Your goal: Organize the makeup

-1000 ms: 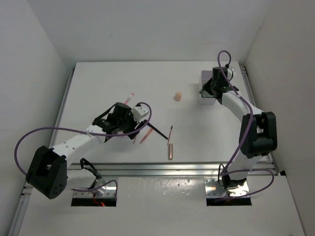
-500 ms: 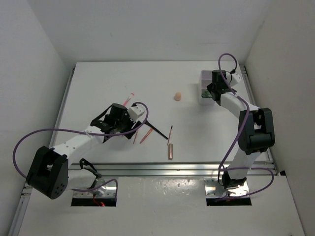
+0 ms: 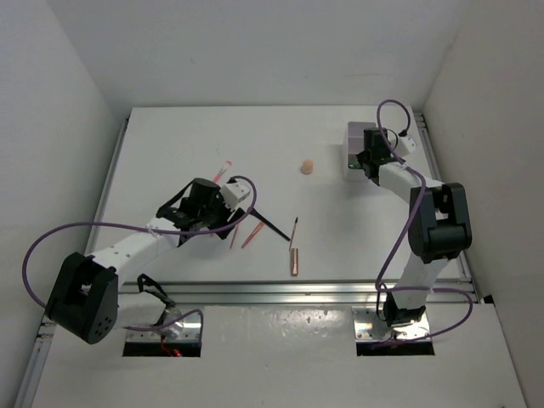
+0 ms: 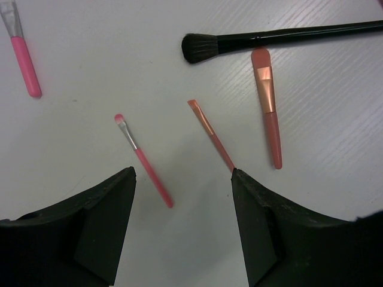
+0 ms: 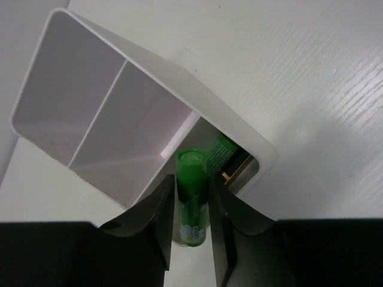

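Right wrist: right gripper point(image 5: 191, 202) clamped on green tube point(image 5: 192, 179), held at the box's point(image 5: 179, 78) corner compartment, where a second green tube point(image 5: 220, 152) lies. Left wrist: left gripper point(image 4: 182, 176) spread wide, holding nothing, over pink pencil point(image 4: 143, 160) and orange pencil point(image 4: 210, 134); black brush point(image 4: 281, 37) beyond. Sponge point(image 3: 307, 166) sits mid-table, apart from box.

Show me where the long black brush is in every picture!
Top external: the long black brush lies slanted near the picture's middle.
Left wrist: the brush runs along the top edge, bristles pointing left.
Right wrist: not in it.
Shared landmark: the pink tube with a clear cap, left of the brush in both.
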Controlling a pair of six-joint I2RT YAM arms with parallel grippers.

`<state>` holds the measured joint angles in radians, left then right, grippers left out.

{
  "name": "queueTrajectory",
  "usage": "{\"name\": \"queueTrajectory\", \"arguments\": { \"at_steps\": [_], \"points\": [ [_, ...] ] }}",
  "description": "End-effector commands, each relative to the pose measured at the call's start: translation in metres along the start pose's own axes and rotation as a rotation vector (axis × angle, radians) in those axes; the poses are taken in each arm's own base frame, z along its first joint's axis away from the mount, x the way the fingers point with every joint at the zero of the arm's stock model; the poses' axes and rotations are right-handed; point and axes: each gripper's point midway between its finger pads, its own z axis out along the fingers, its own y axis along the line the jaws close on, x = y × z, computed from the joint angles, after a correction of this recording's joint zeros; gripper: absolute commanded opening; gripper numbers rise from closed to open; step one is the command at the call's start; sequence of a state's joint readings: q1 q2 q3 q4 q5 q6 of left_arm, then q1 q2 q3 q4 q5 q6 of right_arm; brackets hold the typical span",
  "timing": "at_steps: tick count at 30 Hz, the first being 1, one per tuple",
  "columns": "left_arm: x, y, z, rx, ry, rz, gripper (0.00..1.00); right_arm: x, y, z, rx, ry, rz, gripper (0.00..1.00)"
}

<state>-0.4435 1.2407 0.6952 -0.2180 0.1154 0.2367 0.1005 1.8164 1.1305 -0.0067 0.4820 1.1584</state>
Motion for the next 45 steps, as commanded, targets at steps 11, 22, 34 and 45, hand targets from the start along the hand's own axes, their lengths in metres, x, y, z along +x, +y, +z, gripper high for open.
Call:
{"name": "queueTrajectory", "arguments": {
  "at_steps": [11,22,34,45],
  "points": [
    [-0.016,0.007,0.0,-0.011,-0.047,0.027,0.72,-0.014,0.049,-0.032,-0.229,-0.014,-0.253,0.63],
    [-0.009,0.061,-0.014,-0.376,-0.052,-0.204,0.79,0.16,-0.014,-0.204,-0.402,0.633,-1.0,0.79],
    [-0.004,0.073,-0.038,-0.483,-0.096,-0.219,0.8,0.243,-0.085,-0.265,-0.38,0.839,-1.177,0.7],
    [-0.001,0.069,-0.046,-0.477,-0.113,-0.219,0.8,0.271,-0.112,-0.251,-0.356,0.899,-1.173,0.52]
  ]
}}
